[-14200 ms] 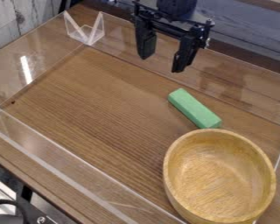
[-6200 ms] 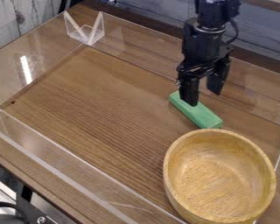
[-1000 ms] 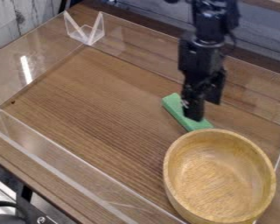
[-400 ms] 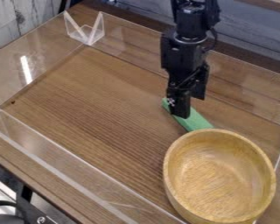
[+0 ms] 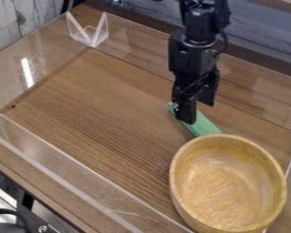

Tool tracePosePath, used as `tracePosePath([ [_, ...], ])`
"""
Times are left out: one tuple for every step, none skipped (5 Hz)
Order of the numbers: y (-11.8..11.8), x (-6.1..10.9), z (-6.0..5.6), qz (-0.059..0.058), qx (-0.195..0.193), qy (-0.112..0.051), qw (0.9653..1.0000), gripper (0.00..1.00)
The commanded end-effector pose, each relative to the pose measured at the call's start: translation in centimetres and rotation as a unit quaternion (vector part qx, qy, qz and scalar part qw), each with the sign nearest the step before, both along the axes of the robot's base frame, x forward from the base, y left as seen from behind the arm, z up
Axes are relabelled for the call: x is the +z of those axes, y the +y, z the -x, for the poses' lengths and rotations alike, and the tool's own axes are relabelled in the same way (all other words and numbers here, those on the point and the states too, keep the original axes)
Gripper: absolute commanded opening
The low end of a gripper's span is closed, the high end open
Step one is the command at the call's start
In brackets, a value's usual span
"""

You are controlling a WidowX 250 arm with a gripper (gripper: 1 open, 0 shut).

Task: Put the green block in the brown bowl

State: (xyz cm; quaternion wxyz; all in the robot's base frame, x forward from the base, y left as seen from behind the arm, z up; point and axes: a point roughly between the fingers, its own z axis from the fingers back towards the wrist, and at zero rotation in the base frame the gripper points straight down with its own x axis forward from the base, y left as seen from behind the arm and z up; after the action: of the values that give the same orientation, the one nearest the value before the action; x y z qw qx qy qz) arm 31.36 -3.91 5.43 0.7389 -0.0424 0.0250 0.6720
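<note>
The green block point(image 5: 204, 125) lies flat on the wooden table, just behind the rim of the brown bowl point(image 5: 177, 178), which stands empty at the front right. My gripper point(image 5: 185, 111) points straight down and is lowered onto the block's left end. Its dark fingers point(image 5: 188, 98) are seen almost edge-on and hide that end of the block. The jaws stand open, and I cannot tell whether they touch the block. The block rests on the table.
Clear acrylic walls point(image 5: 39, 136) fence the wooden table point(image 5: 99, 100) on the left and front. A small clear acrylic stand point(image 5: 87, 32) sits at the back left corner. The bowl's rim is close to the block's right end.
The gripper came from the back of the table down to the block. Over the last second it shifted slightly right and down. Its jaws remain open.
</note>
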Motion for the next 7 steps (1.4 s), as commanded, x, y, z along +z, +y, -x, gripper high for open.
tracePosePath([
  [0.2,1.0,-1.3,-0.005,-0.005,-0.016,0.9999,1.0],
  [0.5,1.0,-2.1,-0.008,-0.004,-0.013,0.9999,1.0],
  [0.8,0.5,-2.2,-0.011,-0.014,-0.01,0.9998,1.0],
  [1.1,0.0,-2.2,-0.014,-0.025,-0.007,0.9996,1.0],
  [0.3,0.1,-2.3,-0.017,-0.015,-0.004,0.9997,1.0],
  [-0.5,0.3,-2.3,-0.02,-0.007,0.0,0.9998,1.0],
  [1.0,-0.9,-2.5,-0.022,-0.002,0.004,0.9997,1.0],
])
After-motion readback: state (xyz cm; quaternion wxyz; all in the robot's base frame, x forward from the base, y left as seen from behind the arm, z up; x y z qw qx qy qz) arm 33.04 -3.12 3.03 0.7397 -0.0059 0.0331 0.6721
